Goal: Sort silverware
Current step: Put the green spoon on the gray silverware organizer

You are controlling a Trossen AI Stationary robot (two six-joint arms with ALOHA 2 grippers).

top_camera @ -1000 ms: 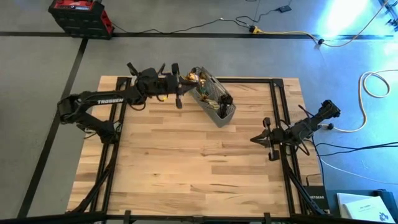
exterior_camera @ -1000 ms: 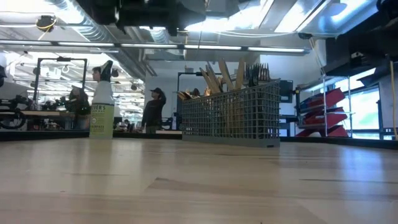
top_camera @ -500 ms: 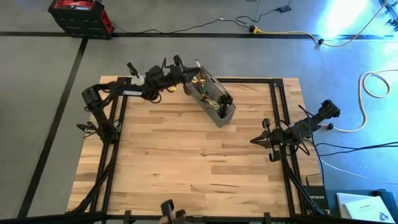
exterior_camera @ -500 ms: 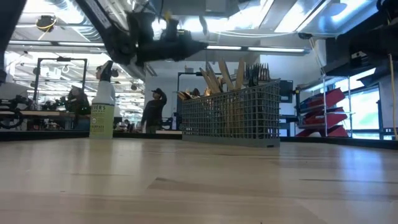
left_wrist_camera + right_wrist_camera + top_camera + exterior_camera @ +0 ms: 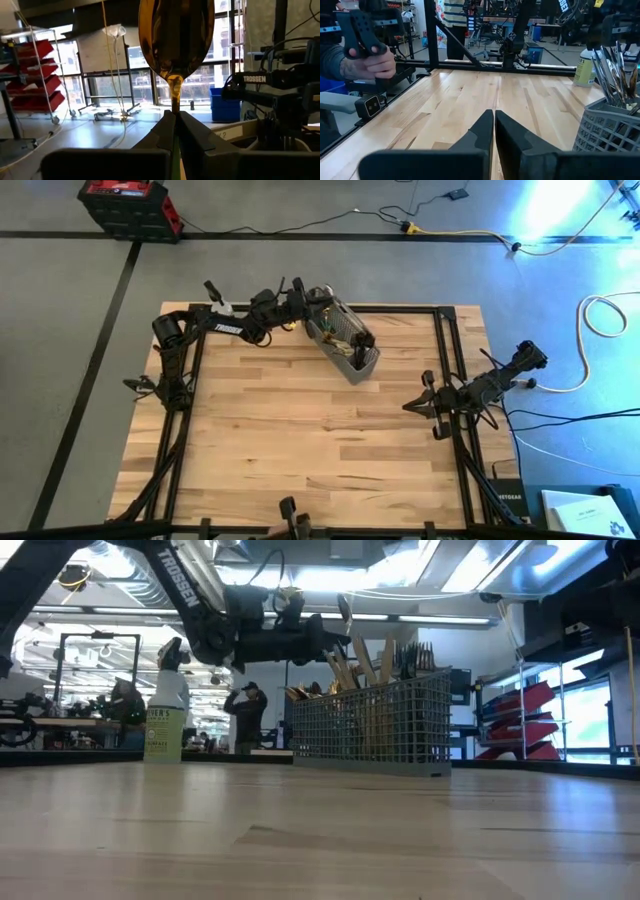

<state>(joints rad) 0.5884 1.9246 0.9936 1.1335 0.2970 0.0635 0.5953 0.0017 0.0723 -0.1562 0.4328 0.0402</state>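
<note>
My left gripper (image 5: 302, 306) hovers over the far-left end of the grey mesh caddy (image 5: 343, 337), shut on a gold spoon (image 5: 176, 35). In the low view the gripper (image 5: 328, 640) is level above the caddy (image 5: 370, 725), with the spoon's bowl (image 5: 344, 609) up. Several forks, spoons and knives stand upright in the caddy, their ends sticking out of its top (image 5: 385, 658). My right gripper (image 5: 408, 405) waits shut at the table's right edge, above the bare wood (image 5: 494, 117). My left gripper pinches the gold spoon between its two fingers (image 5: 162, 131) at the neck just below the bowl (image 5: 174, 102). The fingers come level from the table's left. The spoon is lifted clear, bowl above the fingers; a green strip of handle (image 5: 175, 150) shows between them.
A spray bottle with green liquid (image 5: 165, 712) stands at the table's far-left part, also in the right wrist view (image 5: 583, 67). A person's hand (image 5: 365, 62) holds a dark device beyond the table's edge. People stand in the room behind. Bare wood (image 5: 320, 440) fills the middle and near table.
My left arm has stretched out from the table's left toward the caddy and come down into the low view, carrying the spoon. Its gripper now hangs over the caddy's far-left end. The right arm and the caddy have kept still.
</note>
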